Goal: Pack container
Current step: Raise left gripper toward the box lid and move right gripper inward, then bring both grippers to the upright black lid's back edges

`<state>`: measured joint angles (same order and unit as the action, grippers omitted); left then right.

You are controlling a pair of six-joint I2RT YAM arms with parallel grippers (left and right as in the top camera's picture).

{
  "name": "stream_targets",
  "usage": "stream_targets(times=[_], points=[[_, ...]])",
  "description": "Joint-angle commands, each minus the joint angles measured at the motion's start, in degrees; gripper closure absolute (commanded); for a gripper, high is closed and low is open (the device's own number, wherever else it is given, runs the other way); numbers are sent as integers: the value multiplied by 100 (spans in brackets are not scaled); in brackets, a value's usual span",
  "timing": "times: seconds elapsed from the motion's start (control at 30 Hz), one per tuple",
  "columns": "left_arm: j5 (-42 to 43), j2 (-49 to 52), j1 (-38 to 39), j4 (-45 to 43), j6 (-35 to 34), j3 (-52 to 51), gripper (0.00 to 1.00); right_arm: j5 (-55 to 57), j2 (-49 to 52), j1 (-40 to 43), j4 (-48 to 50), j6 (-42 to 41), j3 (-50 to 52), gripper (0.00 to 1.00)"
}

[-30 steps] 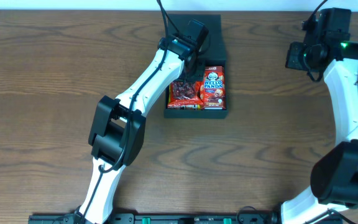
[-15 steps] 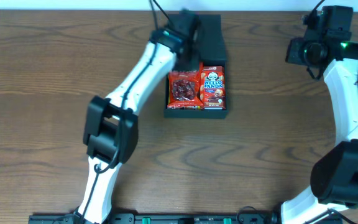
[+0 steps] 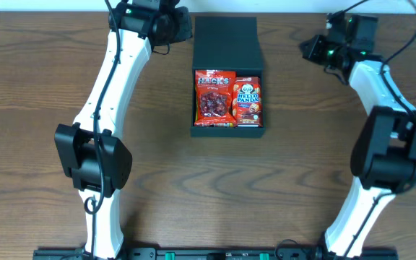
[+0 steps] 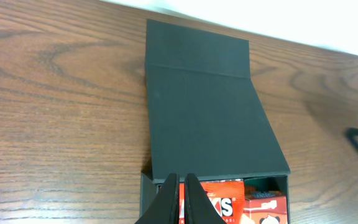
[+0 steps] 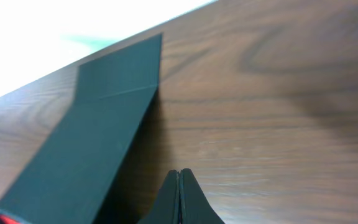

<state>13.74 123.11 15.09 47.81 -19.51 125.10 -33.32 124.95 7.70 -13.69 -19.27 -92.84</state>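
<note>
I read the box (image 3: pixel 227 131) at the centre of the table (image 3: pixel 49 87), with its lid (image 3: pixel 226 43) open and folded back. Inside, a red snack bag (image 3: pixel 214 97) and a Hello Panda pack (image 3: pixel 248 101) lie side by side, touching. The left gripper (image 4: pixel 181 180) is near the lid's left edge, jaws nearly together, grasping nothing. The right gripper (image 5: pixel 179 173) is clenched and empty, apart from the lid on its other side.

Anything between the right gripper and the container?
Nothing. Overhead shows bare table between the right gripper and the container; right wrist view agrees.
</note>
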Motion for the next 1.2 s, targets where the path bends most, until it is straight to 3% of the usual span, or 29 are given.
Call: stream_targets(times=[0.0,0.27,0.47,0.63,0.73,0.93,1.07,1.17], points=[[138,17,-52,26,-39,42,94,-1123,302,46,214,-844,-26,99],[426,20,-83,258,205,42,94,-1808,715,-186,214,-1204,-26,99],[-9,146,-225,225,280,26,94,-1751,909,-466,295,-1303,-26,99],[431,529,-485,-597,160,26,94,-1792,1040,-511,835,-1609,-26,98],[785,813,-699,-1296,-273,28,94,-1679,1040,-501,1163,-1779,-103,98],[1757,1432,-1019,-1976,-807,37,94,-1338,1043,-380,1095,-1779,-503,98],[2544,1687,-1008,-1963,-918,37,94,-1346,1043,-308,610,-1729,-835,98],[2988,1703,-992,-1895,-789,37,78,-1375,1043,-302,98,-1506,-925,99]])
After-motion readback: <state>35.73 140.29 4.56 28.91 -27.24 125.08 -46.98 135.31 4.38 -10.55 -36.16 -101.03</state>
